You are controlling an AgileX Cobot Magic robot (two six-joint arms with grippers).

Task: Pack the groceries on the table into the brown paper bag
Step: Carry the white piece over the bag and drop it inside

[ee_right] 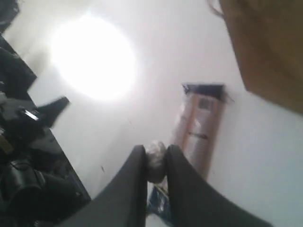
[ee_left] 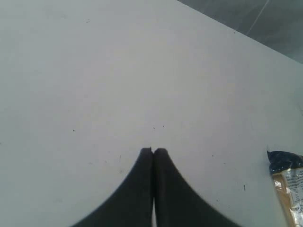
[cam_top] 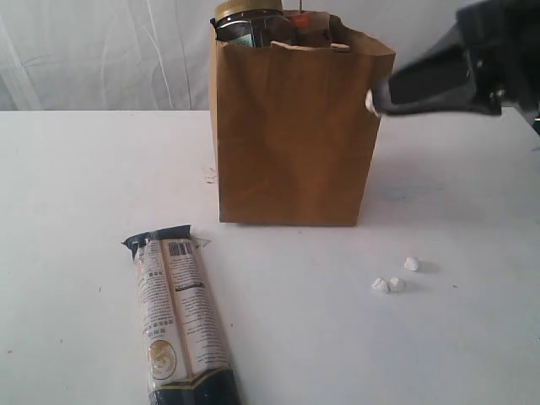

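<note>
The brown paper bag (cam_top: 291, 135) stands upright at the back middle of the table (cam_top: 76, 186). A yellow-lidded jar (cam_top: 247, 18) and other goods poke out of its top. The long cream-black packet (cam_top: 179, 316) lies flat at the front left. High beside the bag's upper right edge, my right gripper (cam_top: 371, 101) is shut on a small white lump (ee_right: 155, 163). Its wrist view looks down on the packet (ee_right: 199, 127) and the bag's side (ee_right: 270, 47). My left gripper (ee_left: 152, 151) is shut and empty over bare tabletop, the packet's dark end (ee_left: 288, 184) off to one side. It is outside the exterior view.
Three small white lumps (cam_top: 390, 283) lie on the table in front of the bag's right corner. A pale curtain (cam_top: 101, 51) hangs behind the table. Dark equipment (ee_right: 23, 156) shows past the table edge in the right wrist view.
</note>
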